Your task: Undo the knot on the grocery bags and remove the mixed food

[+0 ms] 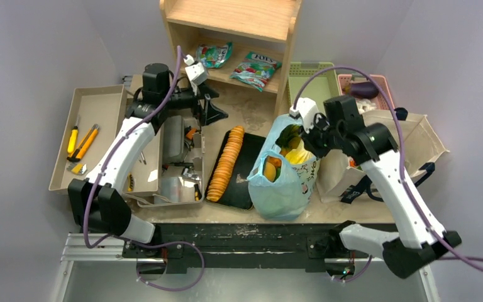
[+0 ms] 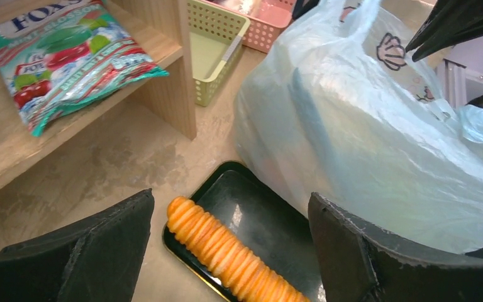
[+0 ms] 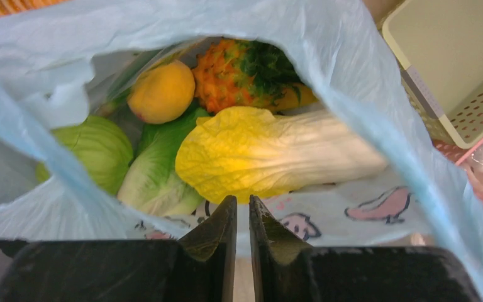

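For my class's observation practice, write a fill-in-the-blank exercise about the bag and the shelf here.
The light-blue bag stands with its mouth ____.
Inside it, the spiky orange fruit beside the pale cabbage is a ____.
The snack packets lie on a wooden ____.
Missing words: open; pineapple; shelf.

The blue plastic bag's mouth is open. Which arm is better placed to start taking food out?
Right, most likely. The right arm reaches over the blue bag, jaws at its open mouth, with the pale cabbage and pineapple directly ahead. The left arm is over by the shelf, jaws wide.
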Tool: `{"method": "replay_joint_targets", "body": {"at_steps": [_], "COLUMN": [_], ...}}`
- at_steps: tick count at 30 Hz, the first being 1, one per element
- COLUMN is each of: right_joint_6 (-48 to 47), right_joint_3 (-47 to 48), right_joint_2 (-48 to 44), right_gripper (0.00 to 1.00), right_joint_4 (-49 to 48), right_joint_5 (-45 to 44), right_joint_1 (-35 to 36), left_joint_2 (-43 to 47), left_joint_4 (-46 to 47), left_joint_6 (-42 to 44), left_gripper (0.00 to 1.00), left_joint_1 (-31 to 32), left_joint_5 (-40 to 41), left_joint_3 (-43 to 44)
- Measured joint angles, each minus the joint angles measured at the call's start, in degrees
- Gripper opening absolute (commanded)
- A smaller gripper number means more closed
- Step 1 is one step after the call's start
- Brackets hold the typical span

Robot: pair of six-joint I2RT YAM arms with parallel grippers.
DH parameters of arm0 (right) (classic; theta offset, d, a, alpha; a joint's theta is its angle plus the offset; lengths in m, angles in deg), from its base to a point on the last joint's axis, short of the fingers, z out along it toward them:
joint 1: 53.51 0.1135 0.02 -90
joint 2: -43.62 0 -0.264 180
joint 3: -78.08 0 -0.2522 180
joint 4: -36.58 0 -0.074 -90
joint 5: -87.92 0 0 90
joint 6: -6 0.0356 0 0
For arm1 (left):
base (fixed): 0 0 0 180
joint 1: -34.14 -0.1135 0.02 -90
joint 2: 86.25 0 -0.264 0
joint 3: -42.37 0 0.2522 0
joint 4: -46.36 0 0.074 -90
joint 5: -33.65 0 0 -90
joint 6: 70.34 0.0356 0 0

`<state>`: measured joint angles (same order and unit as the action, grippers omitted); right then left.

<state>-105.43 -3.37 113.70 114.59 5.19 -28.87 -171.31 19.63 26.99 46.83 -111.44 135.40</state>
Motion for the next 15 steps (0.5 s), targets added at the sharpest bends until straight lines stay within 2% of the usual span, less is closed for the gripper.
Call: {"method": "replay_joint_targets", "body": {"at_steps": [4, 7, 12, 15], "right_joint_6": [-0.6, 2.1, 11.2, 16.3], "right_joint_3": [-7.4, -15.1, -18.5, -18.5], "right_joint_2": [-7.4, -11.1, -8.0, -7.7], "right_gripper": [0.03, 0.04, 0.11, 0.22], "right_joint_4": [-2.7, -7.3, -14.9, -17.6], "right_joint_5": [0.8, -1.9, -5.9, -7.9], "right_joint_1": [0.0, 0.1, 0.0, -0.2], "left_joint_2": [3.0, 5.0, 5.7, 5.6], "left_joint_4": [-4.2, -6.3, -7.9, -8.9], "left_joint_6": [3.1, 4.5, 5.2, 6.0], "left_gripper": [0.89, 0.89, 0.92, 0.95], "left_joint_1": [3.1, 5.4, 7.4, 9.8], "left_joint_5": [2.0, 3.3, 5.5, 6.6], "left_joint_3": [0.0, 0.0, 0.2, 0.5]}}
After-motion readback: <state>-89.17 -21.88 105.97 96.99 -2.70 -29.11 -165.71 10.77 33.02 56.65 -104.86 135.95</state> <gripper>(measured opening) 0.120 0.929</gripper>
